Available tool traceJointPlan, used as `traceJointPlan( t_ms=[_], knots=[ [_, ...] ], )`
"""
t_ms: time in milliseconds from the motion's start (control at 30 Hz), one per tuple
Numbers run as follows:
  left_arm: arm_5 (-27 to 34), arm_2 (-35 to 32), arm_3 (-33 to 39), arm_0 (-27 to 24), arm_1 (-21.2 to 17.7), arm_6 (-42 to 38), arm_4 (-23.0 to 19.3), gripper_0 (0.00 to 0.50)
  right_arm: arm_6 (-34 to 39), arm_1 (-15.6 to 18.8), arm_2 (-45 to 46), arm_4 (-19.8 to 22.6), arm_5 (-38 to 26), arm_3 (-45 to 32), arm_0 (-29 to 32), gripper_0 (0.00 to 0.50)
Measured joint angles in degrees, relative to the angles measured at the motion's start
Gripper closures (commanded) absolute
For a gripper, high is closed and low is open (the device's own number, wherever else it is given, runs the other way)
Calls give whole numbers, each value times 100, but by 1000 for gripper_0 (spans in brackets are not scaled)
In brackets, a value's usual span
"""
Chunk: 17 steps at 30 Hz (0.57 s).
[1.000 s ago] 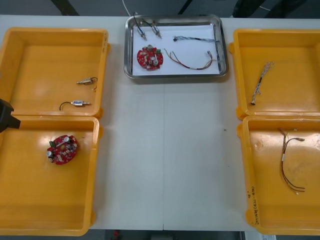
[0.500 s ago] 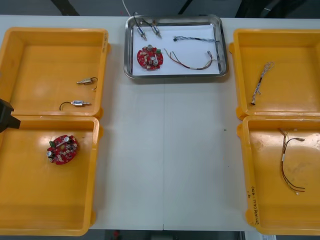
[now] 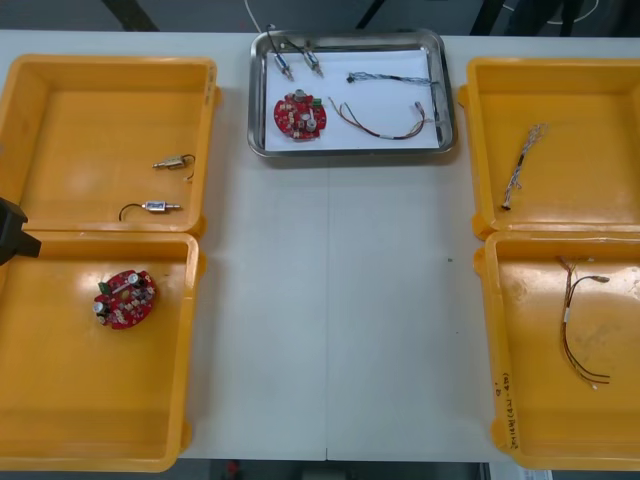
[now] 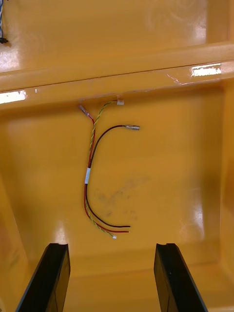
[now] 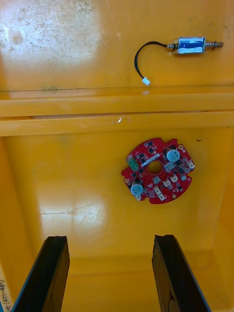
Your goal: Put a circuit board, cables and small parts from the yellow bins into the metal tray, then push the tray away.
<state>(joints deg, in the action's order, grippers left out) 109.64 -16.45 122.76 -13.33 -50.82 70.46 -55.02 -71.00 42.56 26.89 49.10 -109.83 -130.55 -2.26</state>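
Note:
The metal tray (image 3: pixel 256 100) stands at the table's far middle, white inside. It holds a round red circuit board (image 3: pixel 299 115), a red and yellow cable (image 3: pixel 385 125), a blue and white cable (image 3: pixel 390 77) and small metal parts (image 3: pixel 295 60). My left gripper (image 5: pixel 109 241) is open above the near left bin, with a second circuit board (image 5: pixel 157 170) lying beyond its fingers. Part of my left arm (image 3: pixel 12 232) shows at the table's left edge. My right gripper (image 4: pixel 112 246) is open over the near right bin, where a red and yellow cable (image 4: pixel 92 165) lies ahead of it.
The far left bin (image 3: pixel 40 120) holds two small metal parts (image 3: pixel 175 161) (image 3: pixel 155 207). A blue and white cable (image 3: pixel 522 165) lies in the far right bin (image 3: pixel 590 100). A bare strip of table (image 3: pixel 330 300) runs between the bins.

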Motion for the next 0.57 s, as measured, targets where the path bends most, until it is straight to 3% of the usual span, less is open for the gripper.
traceJointPlan(
  t_ms=[567],
  knots=[
    [0, 0, 0, 0, 0, 0, 0, 0, 0, 0, 0, 0, 0, 0, 0, 0]
  ],
)
